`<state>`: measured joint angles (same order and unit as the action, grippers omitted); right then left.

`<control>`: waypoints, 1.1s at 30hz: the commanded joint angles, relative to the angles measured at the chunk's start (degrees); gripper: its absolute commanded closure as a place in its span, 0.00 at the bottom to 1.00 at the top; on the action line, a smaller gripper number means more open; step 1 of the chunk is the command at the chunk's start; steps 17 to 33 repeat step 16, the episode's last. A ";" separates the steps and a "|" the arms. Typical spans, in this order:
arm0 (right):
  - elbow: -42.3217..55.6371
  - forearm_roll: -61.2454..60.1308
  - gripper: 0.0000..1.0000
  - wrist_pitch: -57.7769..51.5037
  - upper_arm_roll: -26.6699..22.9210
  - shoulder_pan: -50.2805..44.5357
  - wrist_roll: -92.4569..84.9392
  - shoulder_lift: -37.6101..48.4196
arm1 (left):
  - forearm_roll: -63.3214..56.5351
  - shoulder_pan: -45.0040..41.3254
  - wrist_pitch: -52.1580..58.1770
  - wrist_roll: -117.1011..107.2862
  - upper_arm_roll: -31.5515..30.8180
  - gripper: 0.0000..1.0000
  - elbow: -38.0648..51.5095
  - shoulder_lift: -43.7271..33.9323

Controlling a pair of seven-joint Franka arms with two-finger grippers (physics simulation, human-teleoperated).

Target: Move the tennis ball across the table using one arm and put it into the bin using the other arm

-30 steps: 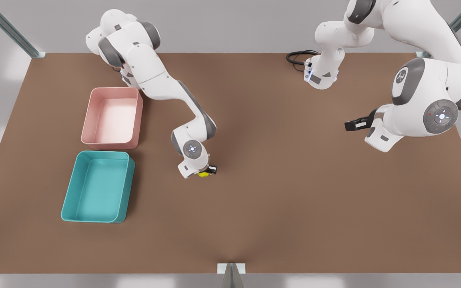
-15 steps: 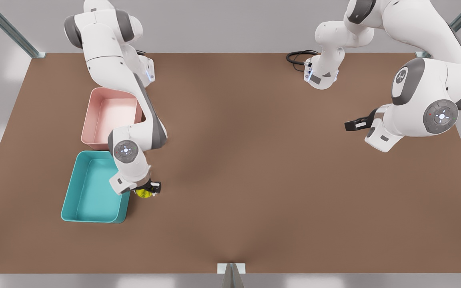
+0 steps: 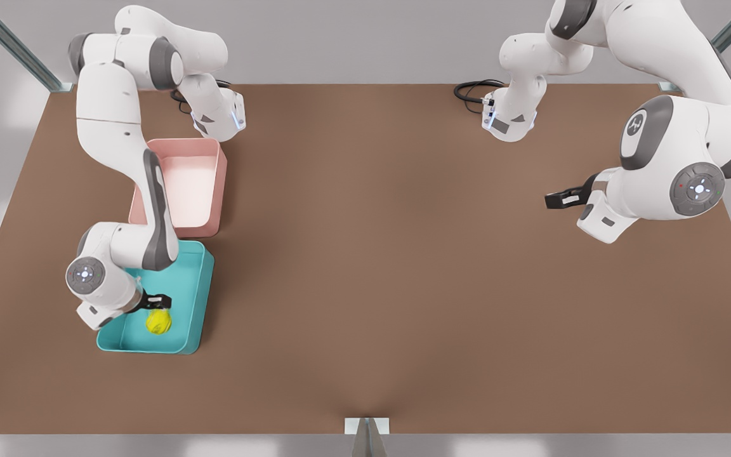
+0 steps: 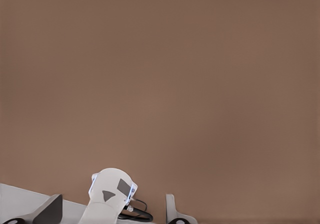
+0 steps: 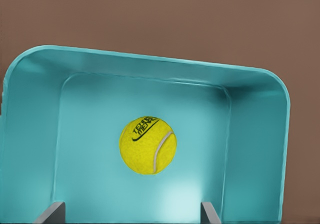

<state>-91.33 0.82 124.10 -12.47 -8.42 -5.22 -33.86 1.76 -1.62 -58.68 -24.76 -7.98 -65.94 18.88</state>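
Front view: at the lower left of the frame the right gripper (image 3: 157, 303) hangs over the teal bin (image 3: 202, 298), and the ball (image 3: 158, 322) sits inside the bin's near end, just below the black fingers. Whether those fingers touch the ball I cannot tell from here. A pink tub (image 3: 212, 190) stands directly behind the bin, the two nearly touching. At the right of the frame the left gripper (image 3: 554, 198) waits above the bare table (image 3: 403, 254), well apart from everything; how far its fingers are spread I cannot make out.

Left wrist view: plain brown table (image 4: 160, 73), with an arm's white base (image 4: 112, 194) at the lower edge.

Right wrist view: the ball (image 5: 148, 145) lies mid-frame over the bin's (image 5: 150, 63) floor, clear of all four walls. Two fingertips (image 5: 51, 211) stand wide apart at the bottom edge, with nothing between them, so the gripper is spread and empty.

The ball looks light, fuzzy and slightly springy, so I'd expect it to roll or bounce a little. It grips well across its widest middle.
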 commanded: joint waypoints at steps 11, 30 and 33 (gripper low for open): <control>19.01 3.13 0.00 -51.51 11.15 4.20 4.69 20.32 | 1.23 0.13 -12.25 16.59 -0.20 0.00 0.46 -0.51; 11.44 3.04 0.00 -48.52 12.55 6.05 5.93 26.39 | 1.23 0.13 -11.99 16.59 -0.20 0.00 0.37 -0.43; 11.44 3.04 0.00 -48.52 12.55 6.05 5.93 26.39 | 1.23 0.13 -11.99 16.59 -0.20 0.00 0.37 -0.43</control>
